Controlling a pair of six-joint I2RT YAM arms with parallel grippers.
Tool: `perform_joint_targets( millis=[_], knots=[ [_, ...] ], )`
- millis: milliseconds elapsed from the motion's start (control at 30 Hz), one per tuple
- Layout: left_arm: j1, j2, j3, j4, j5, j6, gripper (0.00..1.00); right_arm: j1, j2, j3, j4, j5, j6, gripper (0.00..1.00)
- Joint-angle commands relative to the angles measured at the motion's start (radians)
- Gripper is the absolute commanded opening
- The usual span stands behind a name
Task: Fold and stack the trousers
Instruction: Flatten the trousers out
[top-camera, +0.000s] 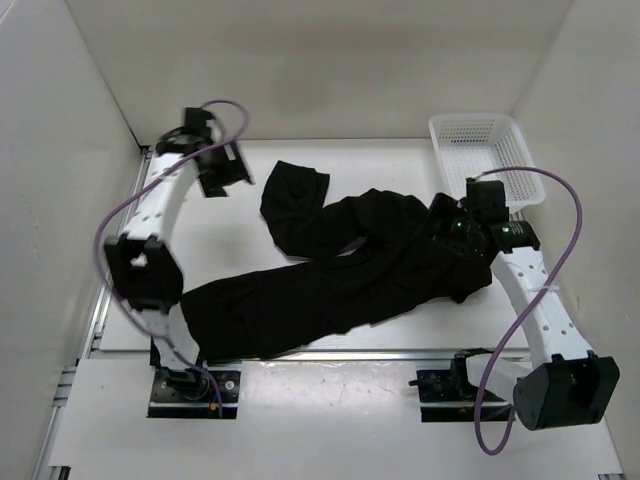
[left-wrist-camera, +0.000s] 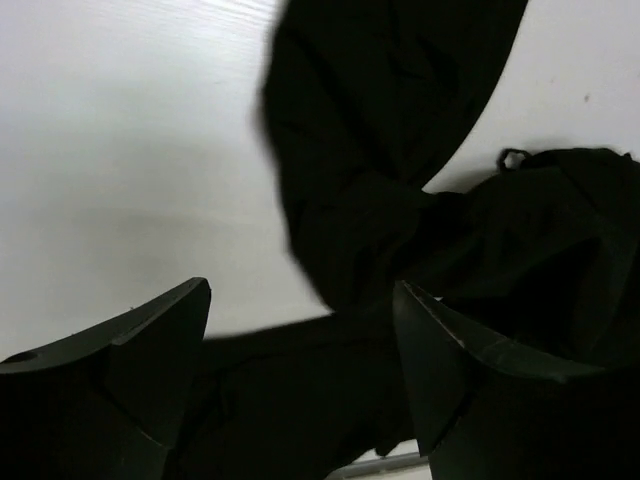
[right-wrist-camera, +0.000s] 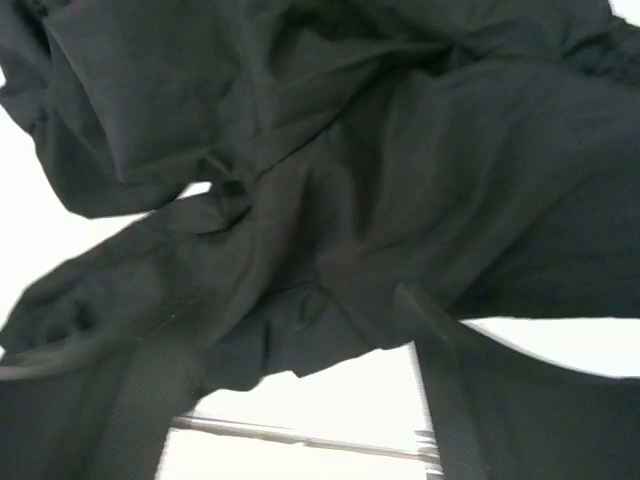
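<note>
- Left tool hangs near the far left corner of the tabletop, fingers set wide, nothing between them.
- Right tool sits over the trousers towards the right edge; I read its fingers as spread, not clamped on cloth.
- Trousers lie rumpled across the middle, one leg crumpled towards the far edge, the other reaching towards the near left corner.
- I judge no fold made yet; flattening, folding and stacking are all left to do.
</note>
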Motion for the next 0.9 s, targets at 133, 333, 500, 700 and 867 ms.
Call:
perform_joint_targets(
  millis=[133, 333, 500, 700, 867],
  knots=[
    [-0.130, 0.407, 0.310, -0.055, -0.029, -0.021, 0.93, -0.233, -0.009, -0.093, 0.080, -0.166, 0.037, 0.99],
    [-0.159, 0.565, 0.356, -0.035, 0.024, -0.021, 0.95, -0.381, 0.134, -0.157, 0.192, -0.230, 0.084, 0.96],
    [-0.168, 0.596, 0.356, -0.009, 0.070, -0.030, 0.92, -0.381, 0.268, -0.121, 0.282, -0.179, 0.141, 0.92],
    [-0.168, 0.665, 0.377, 0.003, 0.121, -0.030, 0.30, -0.372, 0.420, -0.112, 0.371, -0.188, 0.184, 0.61],
    [-0.168, 0.587, 0.396, -0.006, 0.066, -0.021, 0.10, -0.372, 0.399, -0.112, 0.381, -0.178, 0.161, 0.00]
  ],
)
